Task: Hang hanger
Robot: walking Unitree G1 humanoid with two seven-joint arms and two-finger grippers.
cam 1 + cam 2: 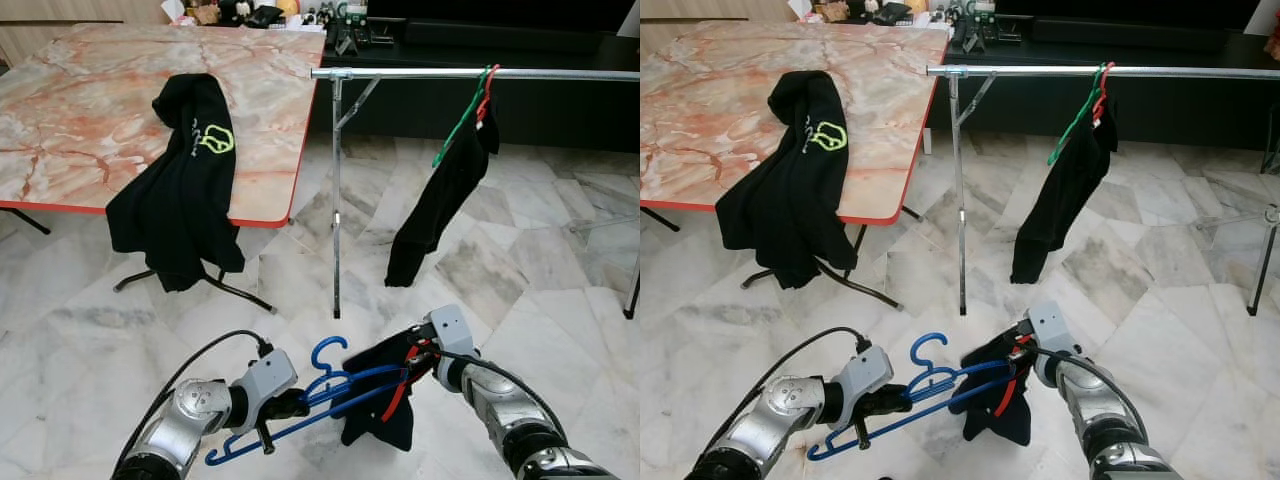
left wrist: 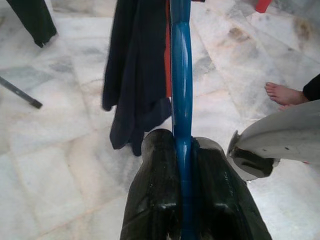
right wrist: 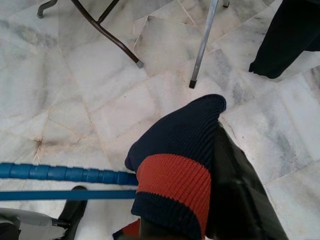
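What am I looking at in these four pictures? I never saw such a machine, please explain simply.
This is a humanoid robot seen through its own cameras. Two pictures come from its head, looking down past its silver arms; two come from its wrists, looking along the black fingers. The left gripper is shut on a blue hanger. The right gripper is shut on a dark garment with a red band, which hangs from that hanger. Ahead stands a metal clothes rail with a black garment already on a red hanger. A black top is draped over the marble table.

Blue hanger held low, tilted (navy garment partly on)
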